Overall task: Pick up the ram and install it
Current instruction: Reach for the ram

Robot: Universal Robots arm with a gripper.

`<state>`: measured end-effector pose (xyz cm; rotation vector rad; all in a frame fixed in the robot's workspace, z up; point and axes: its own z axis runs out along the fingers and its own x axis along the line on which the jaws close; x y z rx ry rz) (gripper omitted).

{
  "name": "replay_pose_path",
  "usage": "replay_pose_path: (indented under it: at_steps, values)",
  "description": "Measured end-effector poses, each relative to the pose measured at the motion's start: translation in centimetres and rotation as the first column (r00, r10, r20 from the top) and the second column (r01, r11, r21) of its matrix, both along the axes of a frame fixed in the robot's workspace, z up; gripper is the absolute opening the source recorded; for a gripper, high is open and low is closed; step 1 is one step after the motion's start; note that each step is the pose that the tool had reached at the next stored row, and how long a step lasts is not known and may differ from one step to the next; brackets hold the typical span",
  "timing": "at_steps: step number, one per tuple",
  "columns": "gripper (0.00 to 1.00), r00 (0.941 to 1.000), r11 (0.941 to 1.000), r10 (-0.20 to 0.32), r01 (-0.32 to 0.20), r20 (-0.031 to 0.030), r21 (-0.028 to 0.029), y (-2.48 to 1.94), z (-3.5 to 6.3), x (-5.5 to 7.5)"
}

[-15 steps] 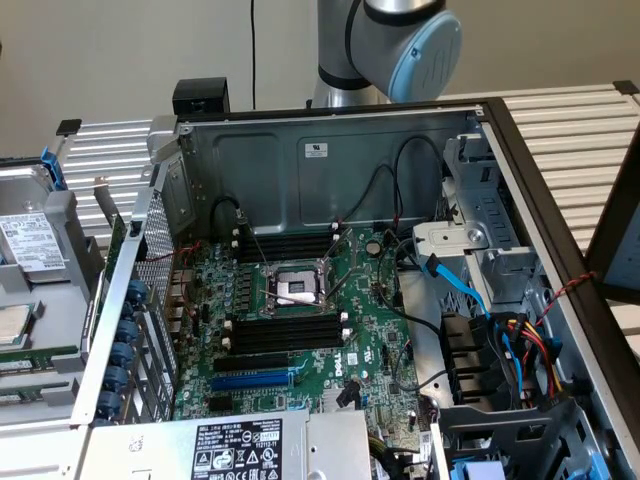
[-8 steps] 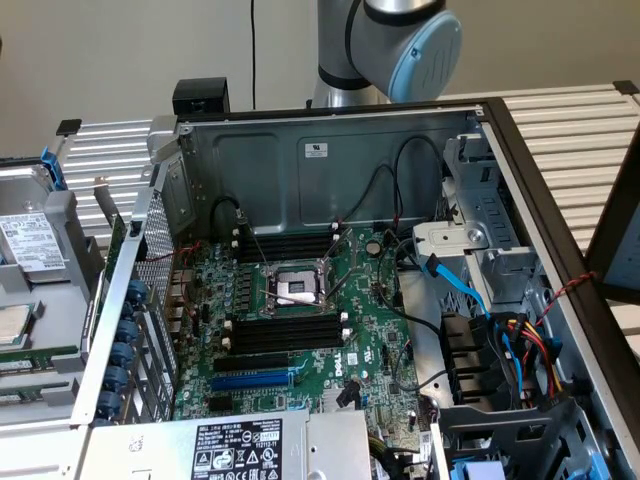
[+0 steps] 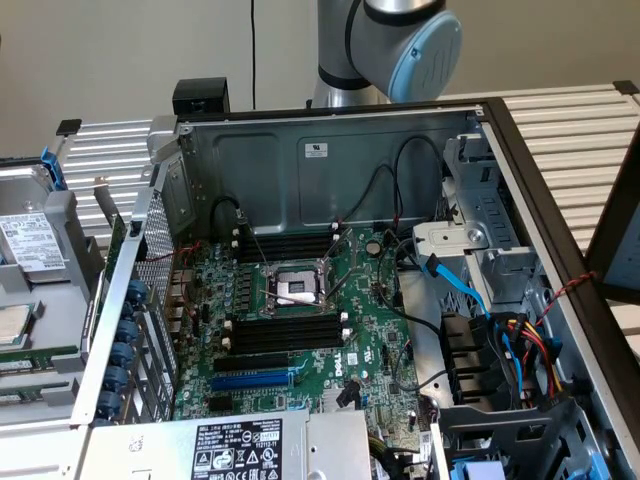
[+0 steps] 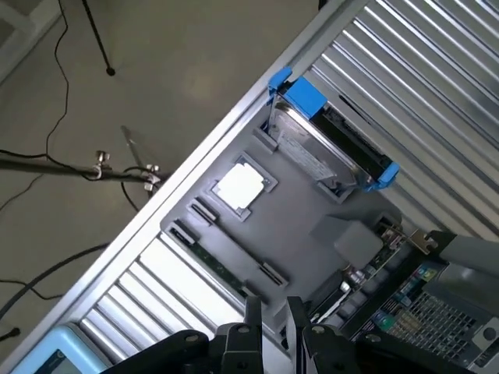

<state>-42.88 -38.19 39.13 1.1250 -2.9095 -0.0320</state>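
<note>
A grey holder tray [image 4: 312,202] sits on a slatted metal table [image 4: 421,86]; the pincer [image 4: 274,319] hovers open and empty, the ram [image 4: 222,265] just beyond its fingertips.

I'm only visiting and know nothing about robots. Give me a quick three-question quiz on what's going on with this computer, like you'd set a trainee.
1. True or false: the ram is already seated in a motherboard slot.
2. The bracket on the hard drive in the grey tray is: A red, B blue, C yellow.
3. Fill in: the gripper is holding ____.
Key: 1 false, it lies in the tray; 2 B; 3 nothing.
</note>
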Motion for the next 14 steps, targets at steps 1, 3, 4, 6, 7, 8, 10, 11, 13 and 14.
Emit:
replay_pose_path:
  at_steps: [1, 3, 4, 6, 7, 8, 10, 11, 13, 14]
  values:
    - [0.27, 0.9998, 0.9998, 0.019, -0.019, -0.0001, -0.0001, 0.00, 0.00, 0.00]
    - [0.27, 0.9985, 0.9985, 0.054, -0.054, 0.0000, 0.0000, 0.00, -0.01, 0.00]
    - [0.27, 0.9973, 0.9973, 0.073, -0.073, 0.0000, 0.0000, 0.00, -0.02, 0.00]
    - [0.27, 0.9941, 0.9941, 0.109, -0.109, 0.0000, 0.0000, 0.00, -0.03, 0.00]
    - [0.27, 0.9918, 0.9918, 0.128, -0.128, 0.0000, 0.0000, 0.00, -0.04, 0.00]
    - [0.27, 0.9894, 0.9894, 0.145, -0.145, 0.0000, 0.0000, 0.00, -0.04, 0.00]
    - [0.27, 0.9834, 0.9834, 0.181, -0.181, -0.0001, -0.0001, 0.00, -0.06, 0.00]
    - [0.27, 0.9799, 0.9799, 0.200, -0.200, -0.0001, -0.0001, 0.00, -0.06, 0.00]
    - [0.27, 0.9719, 0.9719, 0.235, -0.235, 0.0000, 0.0000, 0.00, -0.08, 0.00]
    - [0.27, 0.9676, 0.9676, 0.252, -0.252, 0.0000, 0.0000, 0.00, -0.09, 0.00]
